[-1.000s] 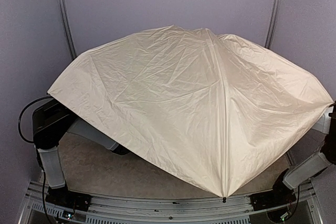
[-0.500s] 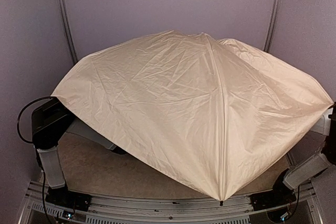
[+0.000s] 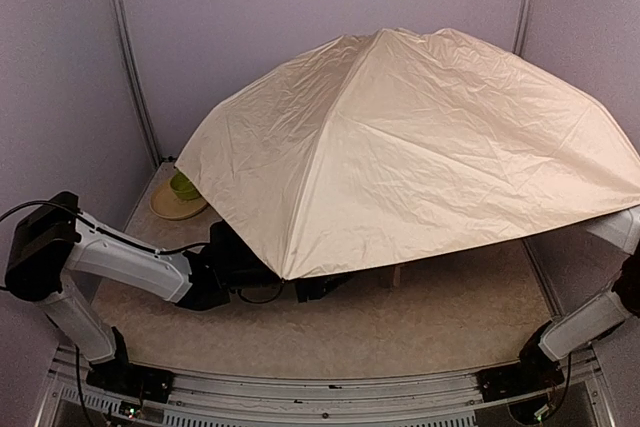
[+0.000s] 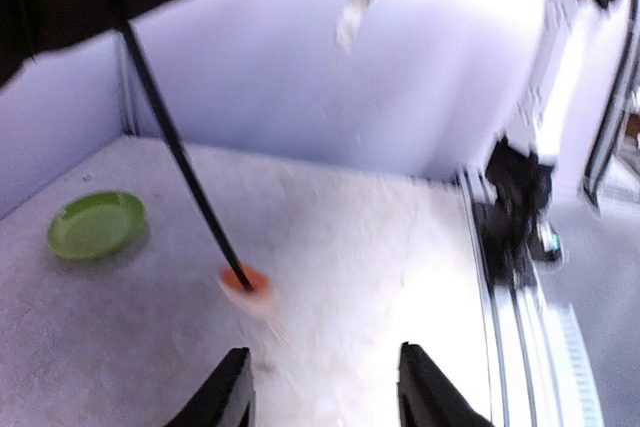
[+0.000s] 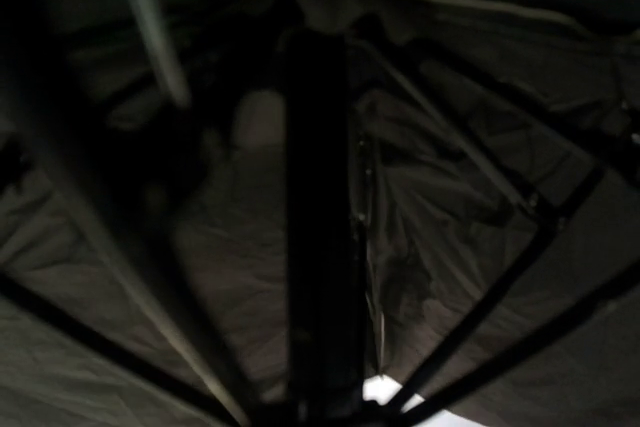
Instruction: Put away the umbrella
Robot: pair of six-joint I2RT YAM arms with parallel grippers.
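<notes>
The umbrella is open; its cream canopy [image 3: 430, 147] is tilted up over the middle and right of the table. In the left wrist view its thin black shaft [image 4: 170, 142] slants down to a blurred light knob handle [image 4: 246, 283] at the table surface. My left gripper [image 4: 325, 397] is open and empty, a little short of the handle; in the top view it [image 3: 322, 289] sits under the canopy's front edge. The right wrist view is dark, under the canopy, with the black shaft [image 5: 318, 217] running down its middle and ribs around it. My right gripper's fingers cannot be made out.
A green dish [image 3: 183, 186] sits on a tan plate [image 3: 170, 209] at the back left; another green dish shows in the left wrist view [image 4: 97, 224]. The right arm's lower link [image 3: 585, 319] stands at the right edge. Metal rails [image 3: 300, 387] run along the front.
The canopy has swung up and to the right, off the left side. This uncovers the green dish and my left arm, which now reaches in under the canopy's front edge.
</notes>
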